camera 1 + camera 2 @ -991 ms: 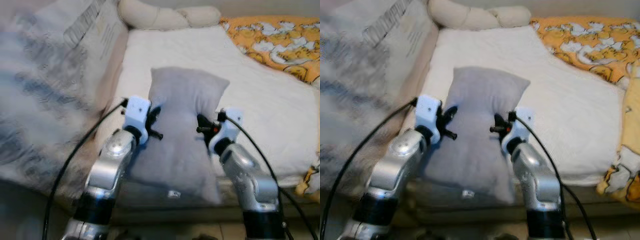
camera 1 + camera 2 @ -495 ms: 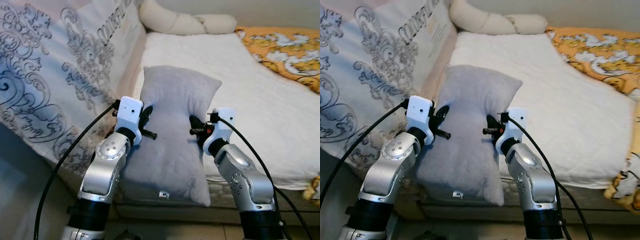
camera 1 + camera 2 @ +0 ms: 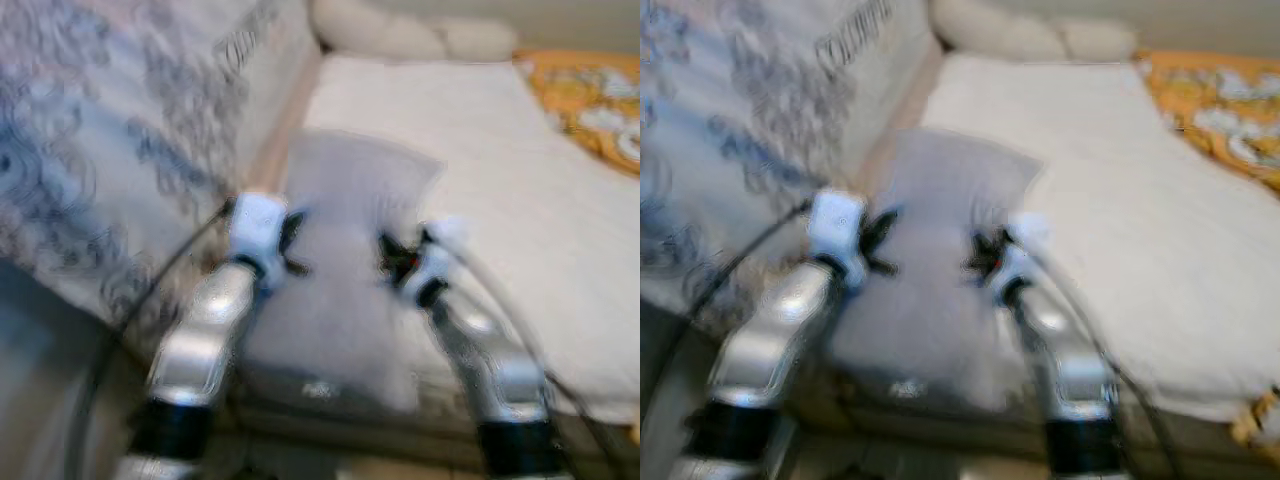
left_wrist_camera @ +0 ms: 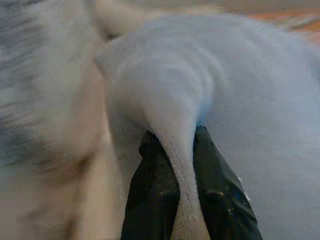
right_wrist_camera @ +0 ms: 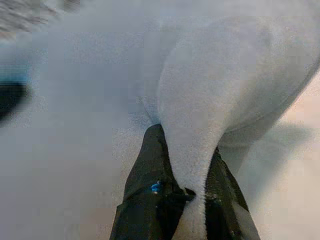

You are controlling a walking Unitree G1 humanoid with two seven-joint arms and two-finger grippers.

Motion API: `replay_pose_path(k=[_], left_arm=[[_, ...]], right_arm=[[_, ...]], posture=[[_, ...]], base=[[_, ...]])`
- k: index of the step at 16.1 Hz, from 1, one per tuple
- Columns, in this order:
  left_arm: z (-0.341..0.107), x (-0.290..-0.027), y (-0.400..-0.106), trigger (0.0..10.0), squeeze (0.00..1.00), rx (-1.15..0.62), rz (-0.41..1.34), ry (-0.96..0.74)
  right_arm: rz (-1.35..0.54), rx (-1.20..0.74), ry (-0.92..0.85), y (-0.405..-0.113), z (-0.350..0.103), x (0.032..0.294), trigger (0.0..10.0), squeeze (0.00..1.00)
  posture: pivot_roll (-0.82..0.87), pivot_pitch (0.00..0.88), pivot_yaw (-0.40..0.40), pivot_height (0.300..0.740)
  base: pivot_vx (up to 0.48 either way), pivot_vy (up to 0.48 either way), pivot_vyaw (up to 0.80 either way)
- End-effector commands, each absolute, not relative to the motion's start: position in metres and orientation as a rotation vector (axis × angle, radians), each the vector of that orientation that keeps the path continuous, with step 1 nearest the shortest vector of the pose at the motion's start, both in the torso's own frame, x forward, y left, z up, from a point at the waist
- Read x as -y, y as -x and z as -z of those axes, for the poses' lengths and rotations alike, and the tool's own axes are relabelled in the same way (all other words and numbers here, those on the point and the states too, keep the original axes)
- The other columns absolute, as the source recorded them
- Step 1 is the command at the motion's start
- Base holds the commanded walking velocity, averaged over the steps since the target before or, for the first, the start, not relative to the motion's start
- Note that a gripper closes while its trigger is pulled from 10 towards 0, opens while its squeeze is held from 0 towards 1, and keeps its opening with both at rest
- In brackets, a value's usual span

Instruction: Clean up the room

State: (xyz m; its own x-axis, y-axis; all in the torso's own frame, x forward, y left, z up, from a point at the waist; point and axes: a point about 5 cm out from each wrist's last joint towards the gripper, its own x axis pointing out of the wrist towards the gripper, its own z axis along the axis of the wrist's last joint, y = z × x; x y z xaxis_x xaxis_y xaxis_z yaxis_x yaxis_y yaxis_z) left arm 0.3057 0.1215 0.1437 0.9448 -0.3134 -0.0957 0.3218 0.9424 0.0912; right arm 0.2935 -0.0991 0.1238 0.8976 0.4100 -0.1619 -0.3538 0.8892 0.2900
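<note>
A grey pillow [image 3: 350,250] hangs between my two arms over the near edge of a white bed [image 3: 520,190]. My left gripper [image 3: 293,240] pinches the pillow's left side, and in the left wrist view its black fingers [image 4: 152,195] squeeze a fold of grey fabric [image 4: 175,145]. My right gripper [image 3: 392,258] pinches the right side, and in the right wrist view its fingers [image 5: 147,195] clamp another grey fold [image 5: 195,140]. The head views are blurred.
A large white cushion with grey ornamental print [image 3: 110,150] leans along the left. Cream pillows [image 3: 410,35] lie at the head of the bed. An orange patterned blanket [image 3: 595,105] covers the far right.
The whole picture has shifted and blurred, so the camera has moved. The pillow stays gripped between both grippers in much the same pose.
</note>
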Motion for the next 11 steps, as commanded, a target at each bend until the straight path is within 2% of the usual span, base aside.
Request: replay_pose_path(k=[1, 3, 5, 7, 9, 11], left_arm=[[-0.159, -0.113, -0.308, 10.0, 0.00, -0.009, 0.340, -0.099], [-0.160, -0.113, -0.307, 10.0, 0.00, -0.010, 0.342, -0.100], [-0.160, -0.116, -0.307, 10.0, 0.00, -0.010, 0.339, -0.103], [-0.160, -0.120, -0.307, 10.0, 0.00, -0.013, 0.332, -0.109], [-0.159, -0.125, -0.308, 10.0, 0.00, -0.019, 0.327, -0.131], [-0.160, -0.125, -0.309, 10.0, 0.00, -0.021, 0.348, -0.144]], right_arm=[[-0.349, -0.200, -0.236, -0.295, -0.126, 0.116, 10.0, 0.00], [-0.398, -0.206, -0.207, -0.293, -0.125, 0.112, 10.0, 0.00], [-0.443, -0.204, -0.156, -0.290, -0.125, 0.108, 10.0, 0.00], [-0.431, -0.215, -0.218, -0.290, -0.124, 0.108, 10.0, 0.00], [-0.435, -0.225, -0.191, -0.290, -0.121, 0.109, 10.0, 0.00], [-0.430, -0.229, -0.185, -0.289, -0.120, 0.112, 10.0, 0.00]], posture=[[0.02, 0.000, 0.006, 0.740], [0.03, 0.000, 0.006, 0.740], [0.03, 0.000, 0.006, 0.740], [0.03, 0.000, 0.003, 0.740], [0.03, 0.000, 0.006, 0.740], [0.03, 0.000, 0.013, 0.740]], base=[[0.368, 0.000, 0.00], [0.364, 0.000, 0.00], [0.366, 0.000, 0.80], [0.364, 0.000, 0.00], [0.364, 0.000, 0.00], [0.000, 0.000, 0.00]])
